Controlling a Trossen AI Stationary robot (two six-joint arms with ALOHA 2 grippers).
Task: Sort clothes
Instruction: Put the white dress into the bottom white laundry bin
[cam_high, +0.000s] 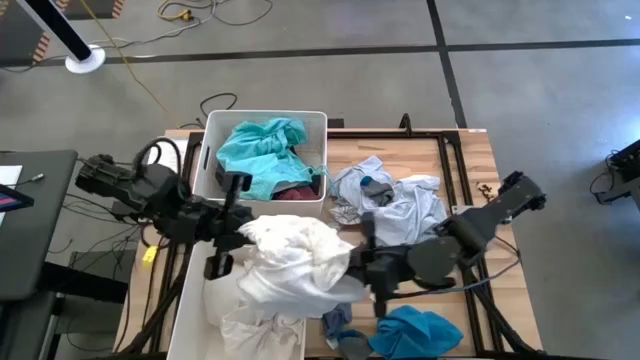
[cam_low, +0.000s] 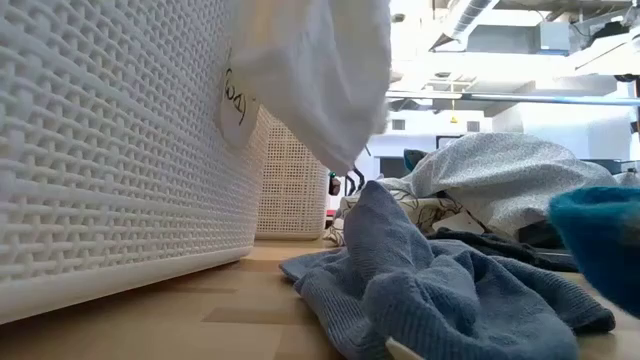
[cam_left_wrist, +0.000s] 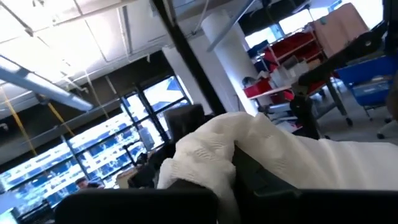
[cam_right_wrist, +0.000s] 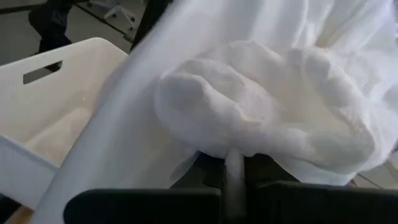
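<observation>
High view: left gripper (cam_high: 222, 243) and right gripper (cam_high: 358, 268), both clamped on white garment (cam_high: 290, 262), hold it over near bin (cam_high: 190, 290) at 7 o'clock. Step: binning whites. Next: release the right gripper first, then the left.

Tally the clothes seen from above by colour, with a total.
White fabric garment, held up by both grippers over the near bin: 1
Teal garment in the far white bin: 1
Maroon garment beneath it: 1
Pale grey garment on the table: 1
Bright blue garment: 1
Grey-blue garment beside it: 1
Small dark grey garment on the pale grey one: 1
Total: at least 7
</observation>
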